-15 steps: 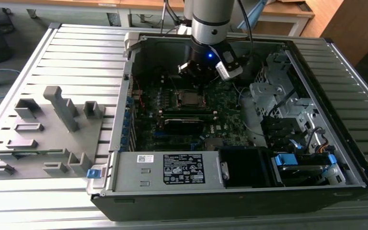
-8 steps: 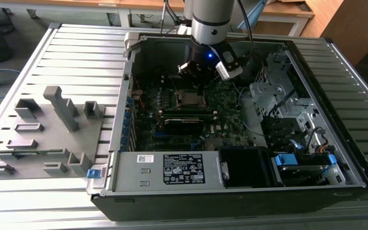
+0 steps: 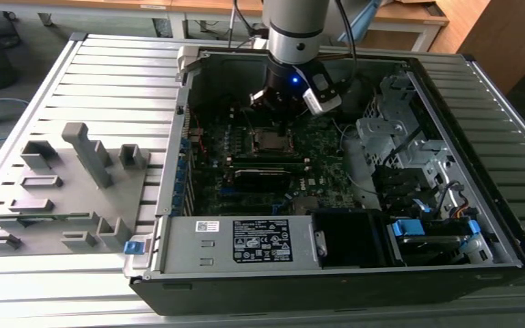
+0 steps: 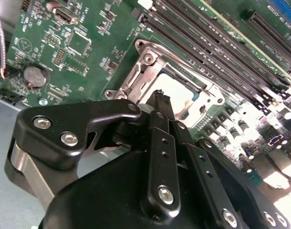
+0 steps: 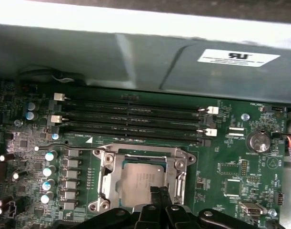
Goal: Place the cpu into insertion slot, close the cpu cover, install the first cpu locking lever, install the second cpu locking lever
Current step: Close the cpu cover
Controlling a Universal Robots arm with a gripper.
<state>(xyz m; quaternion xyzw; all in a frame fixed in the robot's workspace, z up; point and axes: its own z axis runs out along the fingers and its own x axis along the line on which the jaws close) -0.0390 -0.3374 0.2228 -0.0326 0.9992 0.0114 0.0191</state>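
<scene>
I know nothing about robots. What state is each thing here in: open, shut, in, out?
Black computer case: lying flat, side panel off, open.
Shiny silver square-windowed cpu cover frame: down around the chip.
Dull silver-grey square cpu: seated, showing through the frame's window.
Thin metal wire lever: sticking up and outward beside the frame; open, not latched.
Black pincer: shut, holding nothing, tips close over the chip.

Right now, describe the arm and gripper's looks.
The arm is a silver-grey tube with a black band, a blue light and black cables alongside. The gripper is black, with angular linked bars and silver screws.
</scene>
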